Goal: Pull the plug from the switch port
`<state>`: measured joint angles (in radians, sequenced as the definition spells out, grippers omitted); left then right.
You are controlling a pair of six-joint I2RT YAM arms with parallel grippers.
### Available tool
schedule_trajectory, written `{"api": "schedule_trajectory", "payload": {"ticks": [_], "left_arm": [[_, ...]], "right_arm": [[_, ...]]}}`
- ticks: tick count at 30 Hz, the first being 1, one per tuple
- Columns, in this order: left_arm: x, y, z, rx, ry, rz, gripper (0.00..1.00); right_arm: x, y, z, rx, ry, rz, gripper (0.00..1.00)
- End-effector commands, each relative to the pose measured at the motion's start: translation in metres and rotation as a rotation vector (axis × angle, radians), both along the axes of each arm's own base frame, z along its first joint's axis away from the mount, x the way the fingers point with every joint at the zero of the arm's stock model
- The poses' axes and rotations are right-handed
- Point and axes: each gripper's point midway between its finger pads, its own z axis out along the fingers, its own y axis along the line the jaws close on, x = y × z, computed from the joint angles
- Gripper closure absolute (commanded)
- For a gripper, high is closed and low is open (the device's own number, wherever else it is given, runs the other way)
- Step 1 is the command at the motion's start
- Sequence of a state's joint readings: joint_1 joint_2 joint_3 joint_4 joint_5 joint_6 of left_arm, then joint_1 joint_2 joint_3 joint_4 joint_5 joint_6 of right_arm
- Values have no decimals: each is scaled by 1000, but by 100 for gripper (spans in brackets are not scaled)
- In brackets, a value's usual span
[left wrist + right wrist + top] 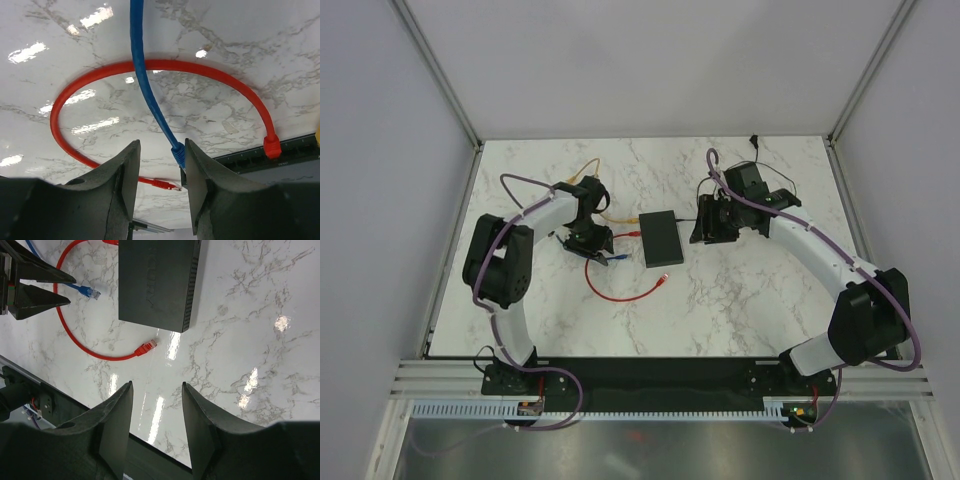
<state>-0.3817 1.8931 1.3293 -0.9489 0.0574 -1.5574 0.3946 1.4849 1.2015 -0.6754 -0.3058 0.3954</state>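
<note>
**Blue plug lying clear of the switch; cable snag looking like the risk**

The marble bench (740, 300) is carrying the black switch (660, 238) at its middle. The right pincer (156, 390) is hovering beside it, part-open and holding nothing. The left pincer (161, 147) is standing part-open, gripping nothing. A finger lifting away could be catching the blue cable (142, 75) and dragging it across the red cable (100, 75). The blue plug (178, 152), small with a clear tip, is lying near the fingertips, apart from the switch.
</note>
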Motion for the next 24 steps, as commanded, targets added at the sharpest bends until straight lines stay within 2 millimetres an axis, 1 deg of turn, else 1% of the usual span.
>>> {"api": "schedule_trajectory", "payload": {"ticks": [1, 2, 6, 7, 9, 10, 11, 12, 13, 14, 15, 17, 18, 20, 21, 22, 23, 24], "left_arm": [[3, 3, -8, 24, 21, 90, 53], [4, 4, -13, 32, 30, 98, 53], [7, 0, -16, 18, 36, 96, 56], [7, 1, -17, 22, 35, 95, 59], [6, 2, -19, 26, 38, 109, 60], [6, 1, -20, 22, 40, 110, 64], [6, 1, -22, 23, 45, 110, 72], [7, 1, -21, 21, 42, 110, 72], [8, 1, -21, 24, 36, 109, 79], [9, 2, -19, 27, 25, 106, 83], [12, 5, -14, 40, -1, 100, 90], [15, 12, -5, 68, -43, 55, 97], [19, 17, 5, 84, -84, 41, 98], [16, 26, 17, 113, -115, -24, 98], [15, 34, 22, 146, -134, -37, 98], [12, 40, 36, 158, -163, -50, 98], [4, 48, 39, 177, -154, -48, 98], [-5, 58, 37, 198, -142, -46, 98]], "right_arm": [[-1, -7, 6, -11, -24, -8, 48], [-1, -7, 6, -10, -23, -7, 48], [-3, -6, 4, -8, -16, -9, 48], [-4, -7, 4, -7, -16, -7, 48], [-3, -7, 5, -7, -18, -9, 48], [-4, -6, 4, -7, -13, -9, 48], [-3, -6, 5, -4, -16, -6, 48], [-3, -6, 6, -3, -17, -6, 48], [-2, -5, 6, -2, -19, -4, 48], [-3, -5, 6, 0, -18, -3, 48], [-3, -5, 7, 1, -17, -4, 48], [-4, -4, 6, 4, -12, 0, 48], [-3, -4, 6, 5, -13, 3, 48], [-3, -4, 5, 2, -13, 11, 48], [-3, -4, 4, 1, -14, 15, 48], [-3, -4, 3, -2, -14, 20, 48], [-3, -4, 2, -8, -15, 25, 48], [-3, -4, 2, -8, -14, 27, 48]]}}
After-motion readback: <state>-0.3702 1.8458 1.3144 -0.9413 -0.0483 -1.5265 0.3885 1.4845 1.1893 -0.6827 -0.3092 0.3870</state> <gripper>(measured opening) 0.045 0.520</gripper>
